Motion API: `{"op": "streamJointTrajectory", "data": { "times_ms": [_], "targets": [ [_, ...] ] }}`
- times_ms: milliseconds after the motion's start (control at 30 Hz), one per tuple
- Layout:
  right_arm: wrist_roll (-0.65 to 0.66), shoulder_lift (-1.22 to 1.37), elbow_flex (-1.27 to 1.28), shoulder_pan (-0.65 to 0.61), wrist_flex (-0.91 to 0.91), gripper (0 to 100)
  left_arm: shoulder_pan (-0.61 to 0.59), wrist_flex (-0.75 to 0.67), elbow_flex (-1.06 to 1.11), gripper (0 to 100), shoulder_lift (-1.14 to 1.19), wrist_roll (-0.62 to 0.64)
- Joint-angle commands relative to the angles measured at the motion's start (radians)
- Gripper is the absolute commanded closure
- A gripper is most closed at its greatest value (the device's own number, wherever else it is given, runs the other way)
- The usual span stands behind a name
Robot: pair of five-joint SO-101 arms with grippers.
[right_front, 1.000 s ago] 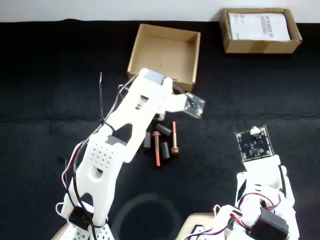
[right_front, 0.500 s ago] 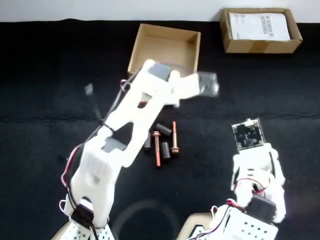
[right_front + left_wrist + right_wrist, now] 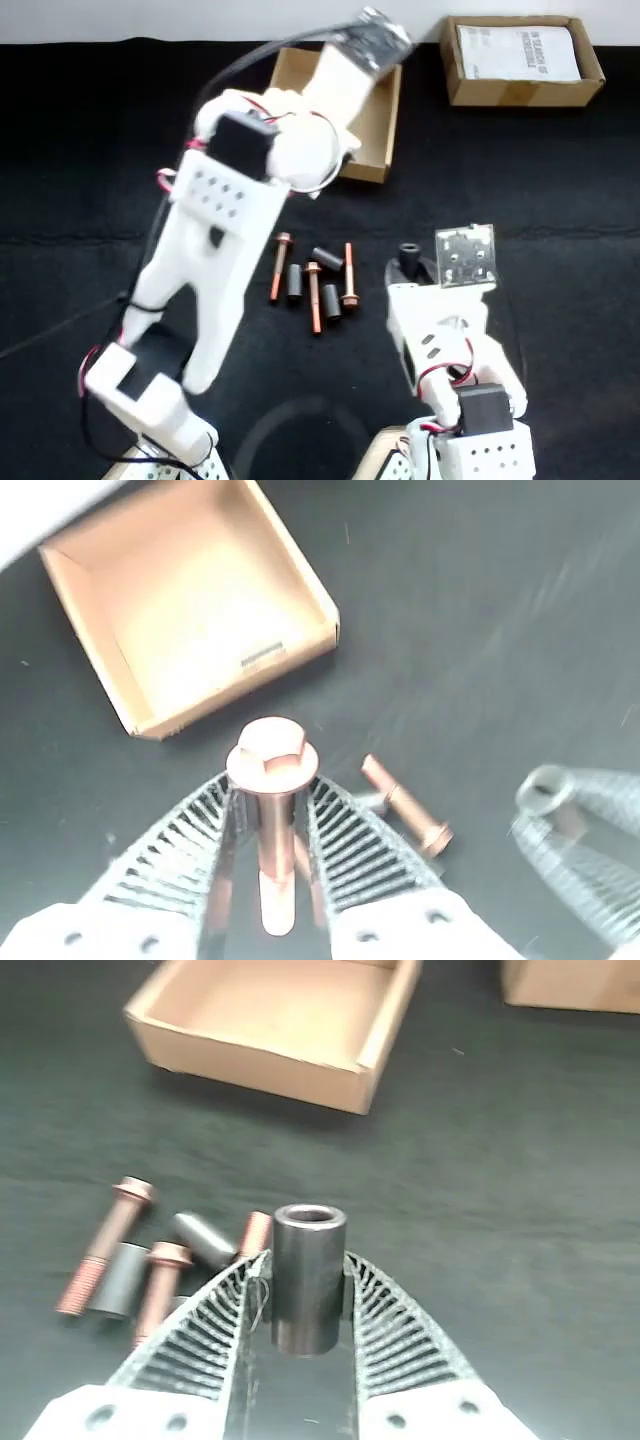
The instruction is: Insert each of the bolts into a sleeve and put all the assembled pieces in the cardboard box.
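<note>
Two parts are now up off the black table at once. The copper-coloured flanged hex bolt sits pinched between the ribbed fingers of your left tool, its head standing out past the fingertips. The dark grey cylindrical metal sleeve stands upright, bore up, clamped in your right tool.

A second ago the left arm lay low over the loose pile and the right arm sat folded back. Since then the left has lifted high, up by the open brown cardboard box, and the right has swung forward beside the pile. I judge that you are set up for mating the pair, not yet for the drop into the box.

The high view gives you what the wrist views cut short: three more bolts and three sleeves lying close together on the table. The left wrist view puts both held parts in one picture, the sleeve off to one side, well apart from the bolt.
</note>
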Motion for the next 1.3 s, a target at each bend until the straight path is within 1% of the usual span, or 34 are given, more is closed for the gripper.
{"op": "streamJointTrajectory", "data": {
  "times_ms": [0,100,233,300,367,500,600,733,967,1267],
  "targets": [
    [-0.057,-0.007,-0.012,-0.082,-0.019,99.0,0.012,-0.048,-0.036,99,-0.113,0.160],
    [-0.092,-0.007,-0.013,-0.154,-0.019,99.0,0.036,-0.038,-0.036,99,-0.139,0.311],
    [-0.092,-0.007,-0.013,-0.242,-0.044,99.0,0.053,0.051,-0.036,99,-0.173,0.500],
    [-0.091,-0.007,-0.013,-0.268,-0.077,99.0,0.061,0.078,-0.031,99,-0.174,0.554],
    [-0.091,-0.007,-0.013,-0.286,-0.113,99.1,0.061,0.077,0.007,99,-0.182,0.588],
    [-0.092,-0.007,-0.013,-0.297,-0.170,99.1,0.056,-0.023,0.124,99,-0.185,0.657],
    [-0.094,-0.005,-0.013,-0.297,-0.200,99.1,0.054,-0.114,0.217,99,-0.186,0.686],
    [-0.092,-0.004,-0.013,-0.295,-0.203,99.1,0.054,-0.169,0.285,99,-0.186,0.687],
    [-0.091,-0.001,-0.012,-0.294,-0.203,99.1,0.059,-0.204,0.343,99,-0.186,0.681],
    [-0.091,-0.001,-0.012,-0.291,-0.203,99.1,0.061,-0.201,0.354,99,-0.205,0.680]
  ]
}}
